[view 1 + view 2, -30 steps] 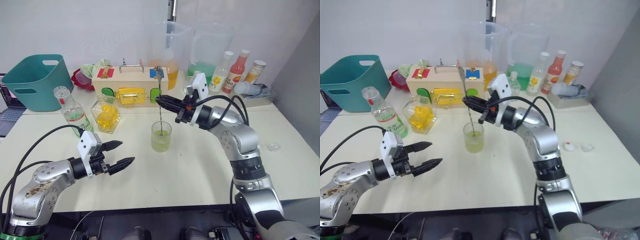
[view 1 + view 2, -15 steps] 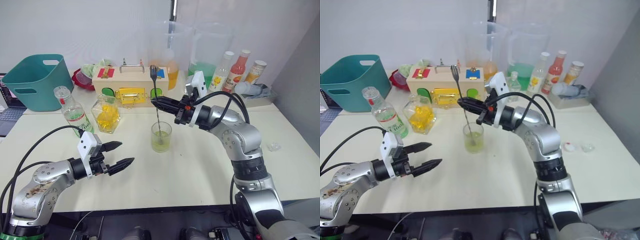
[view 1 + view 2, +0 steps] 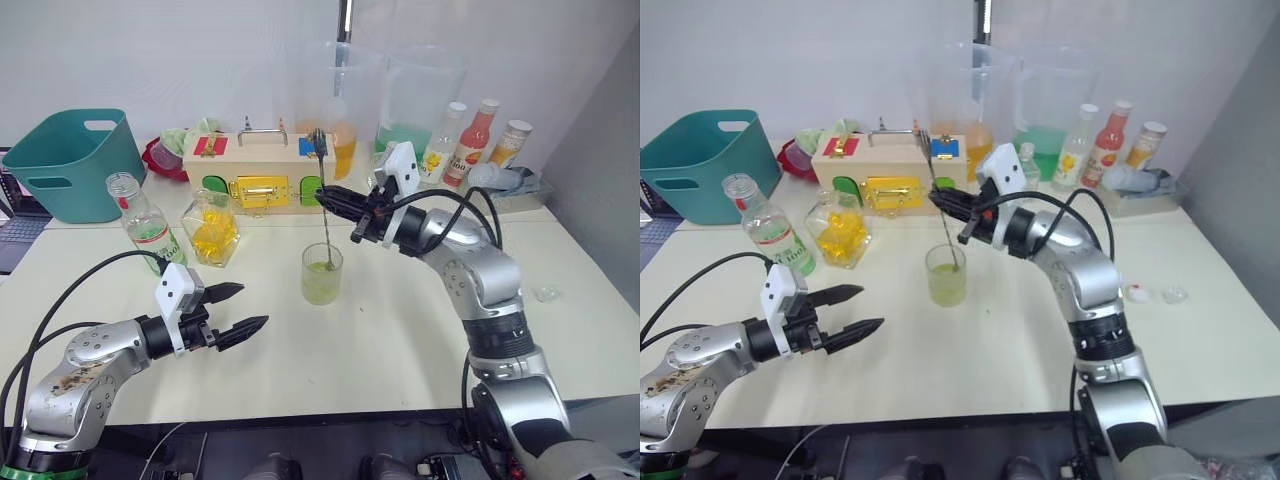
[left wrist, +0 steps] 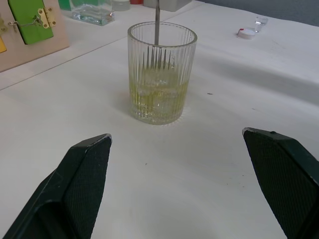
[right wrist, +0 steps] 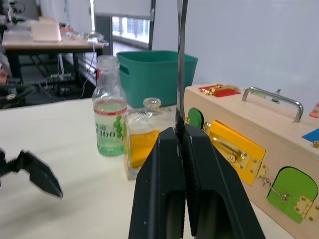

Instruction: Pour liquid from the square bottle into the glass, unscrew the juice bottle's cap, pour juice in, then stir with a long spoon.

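Holding long spoon (image 3: 323,210) (glass (image 3: 322,274), yellow-green drink)

Silver jointed metal arms, black cables looping alongside, white wrist blocks, black two-fingered end effectors

green numerals "100" on the white-and-green label of the juice bottle (image 5: 109,121), small print around it too fine to read, labels on the far bottles (image 3: 477,137) not legible

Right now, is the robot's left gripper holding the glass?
No. The left gripper hovers open above the table, apart from the glass, with nothing between its fingers.
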You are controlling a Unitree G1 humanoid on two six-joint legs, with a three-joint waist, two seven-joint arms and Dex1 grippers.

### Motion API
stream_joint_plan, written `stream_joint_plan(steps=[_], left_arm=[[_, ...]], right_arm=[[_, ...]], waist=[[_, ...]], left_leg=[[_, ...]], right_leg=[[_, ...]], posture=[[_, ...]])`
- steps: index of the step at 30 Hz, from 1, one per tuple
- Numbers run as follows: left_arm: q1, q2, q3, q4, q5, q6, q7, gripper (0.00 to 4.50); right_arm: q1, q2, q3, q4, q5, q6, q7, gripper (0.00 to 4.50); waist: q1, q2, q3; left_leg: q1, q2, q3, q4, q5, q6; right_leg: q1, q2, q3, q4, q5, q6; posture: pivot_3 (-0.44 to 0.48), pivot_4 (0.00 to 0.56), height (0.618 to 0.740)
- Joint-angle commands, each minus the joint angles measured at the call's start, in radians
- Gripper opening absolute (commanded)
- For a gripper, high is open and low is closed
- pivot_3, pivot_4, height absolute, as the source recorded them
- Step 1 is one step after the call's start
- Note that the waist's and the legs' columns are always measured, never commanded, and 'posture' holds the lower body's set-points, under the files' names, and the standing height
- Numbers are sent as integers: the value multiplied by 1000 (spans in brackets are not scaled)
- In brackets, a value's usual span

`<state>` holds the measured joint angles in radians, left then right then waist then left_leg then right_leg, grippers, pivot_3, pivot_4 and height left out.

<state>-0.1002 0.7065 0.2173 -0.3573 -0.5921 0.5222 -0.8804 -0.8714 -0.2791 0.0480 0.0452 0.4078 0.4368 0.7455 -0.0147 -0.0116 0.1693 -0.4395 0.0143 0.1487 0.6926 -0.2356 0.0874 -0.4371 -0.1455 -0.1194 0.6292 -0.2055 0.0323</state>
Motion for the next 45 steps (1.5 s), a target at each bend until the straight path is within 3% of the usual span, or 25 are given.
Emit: stream_joint_plan(steps=[1,7,15,18,27,45], left_arm=[[5,8,18,-32,-6,-20,0,4459],[4,7,17,-31,-5,-20,5,4459],[-3,2,12,-22,-4,-22,6,4459],[-7,-1,7,-16,-3,-25,3,4459],[-14,1,4,-10,-5,-24,-7,4459],[-39,-10,8,11,-13,-42,-19,4459]], right_arm=[[-24,35,-34,0,36,-26,-5,0],[-27,59,-34,-7,81,31,22,0],[-14,-29,-16,-66,90,129,74,0],[-11,-65,-3,-66,44,85,75,0],[-22,-10,-35,-48,61,16,52,0],[-99,-62,-127,-90,195,193,12,0]], waist=[[0,0,0],[0,0,0],[1,0,0],[1,0,0],[1,0,0],[1,0,0]], left_leg=[[0,0,0,0,0,0],[0,0,0,0,0,-1],[0,0,0,0,0,-1],[0,0,0,0,-1,-2],[0,0,0,0,0,0],[0,0,0,0,0,-1]], right_leg=[[0,0,0,0,0,0],[0,0,0,0,0,0],[0,0,0,0,0,0],[0,0,0,-1,0,0],[0,0,0,0,0,0],[0,0,0,0,0,0]], posture=[[0,150,733],[0,150,733],[0,150,733],[0,150,733],[0,150,733],[0,150,733]])
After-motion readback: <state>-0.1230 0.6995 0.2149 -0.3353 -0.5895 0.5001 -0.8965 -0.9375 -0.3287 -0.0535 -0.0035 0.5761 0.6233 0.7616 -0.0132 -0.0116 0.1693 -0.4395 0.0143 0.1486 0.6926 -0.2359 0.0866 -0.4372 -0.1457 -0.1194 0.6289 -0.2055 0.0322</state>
